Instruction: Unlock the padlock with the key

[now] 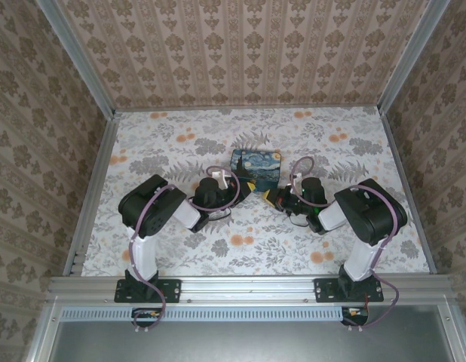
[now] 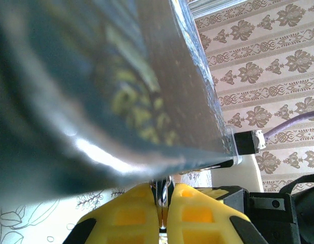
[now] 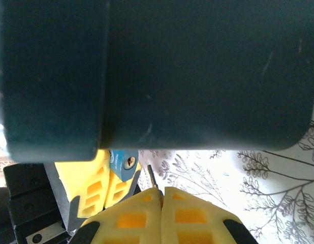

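Fingertips of both my grippers meet near the centre of the top view, just below the painted box (image 1: 255,166) that stands on the flowered table (image 1: 180,143). My left gripper (image 1: 250,187) reaches in from the left and my right gripper (image 1: 272,198) from the right, close together but apart. In the left wrist view the left gripper (image 2: 164,203) sits at the bottom centre, jaws pinched together on a thin bit of metal, with the box's swirly blue-and-yellow side (image 2: 96,76) looming across the upper left. In the right wrist view that same pair of yellow fingers (image 3: 96,188) shows at the lower left, clamped on the padlock (image 3: 122,161), whose small blue body with its round keyhole pokes out just under the dark box (image 3: 197,71). My right gripper (image 3: 161,195), at the bottom centre, is closed tight on the key (image 3: 152,179). Its thin dark blade sticks up from between the tips, just right of the padlock and not touching it.
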`<action>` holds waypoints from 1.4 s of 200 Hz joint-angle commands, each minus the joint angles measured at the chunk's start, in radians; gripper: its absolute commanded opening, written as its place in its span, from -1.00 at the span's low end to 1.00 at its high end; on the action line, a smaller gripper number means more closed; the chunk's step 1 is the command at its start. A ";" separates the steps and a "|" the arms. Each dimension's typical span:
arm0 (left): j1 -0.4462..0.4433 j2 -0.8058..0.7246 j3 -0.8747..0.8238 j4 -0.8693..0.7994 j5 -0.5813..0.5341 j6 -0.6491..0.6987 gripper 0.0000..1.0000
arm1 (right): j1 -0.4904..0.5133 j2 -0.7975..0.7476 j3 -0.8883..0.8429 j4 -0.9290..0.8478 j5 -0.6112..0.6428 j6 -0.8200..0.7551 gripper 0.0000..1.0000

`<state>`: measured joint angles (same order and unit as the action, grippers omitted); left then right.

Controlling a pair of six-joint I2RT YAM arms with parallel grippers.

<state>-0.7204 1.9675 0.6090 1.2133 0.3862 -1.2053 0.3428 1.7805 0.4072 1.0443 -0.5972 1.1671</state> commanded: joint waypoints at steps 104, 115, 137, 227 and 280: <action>-0.008 -0.013 0.013 0.068 0.017 0.001 -1.00 | -0.004 -0.019 0.019 0.022 0.014 0.017 -1.00; -0.008 -0.012 0.011 0.069 0.016 0.001 -1.00 | -0.004 -0.026 0.019 0.017 0.014 0.016 -1.00; -0.008 -0.010 0.010 0.069 0.014 0.000 -1.00 | -0.003 -0.038 0.021 0.005 0.015 0.011 -1.00; -0.010 -0.016 0.009 0.068 0.012 0.003 -1.00 | 0.008 -0.067 0.026 -0.016 0.016 0.012 -1.00; -0.016 -0.022 0.013 0.070 0.016 -0.021 -1.00 | 0.027 -0.064 0.030 -0.017 0.025 0.009 -1.00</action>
<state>-0.7258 1.9678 0.6090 1.2209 0.3859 -1.2072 0.3580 1.7401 0.4129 1.0210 -0.5858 1.1816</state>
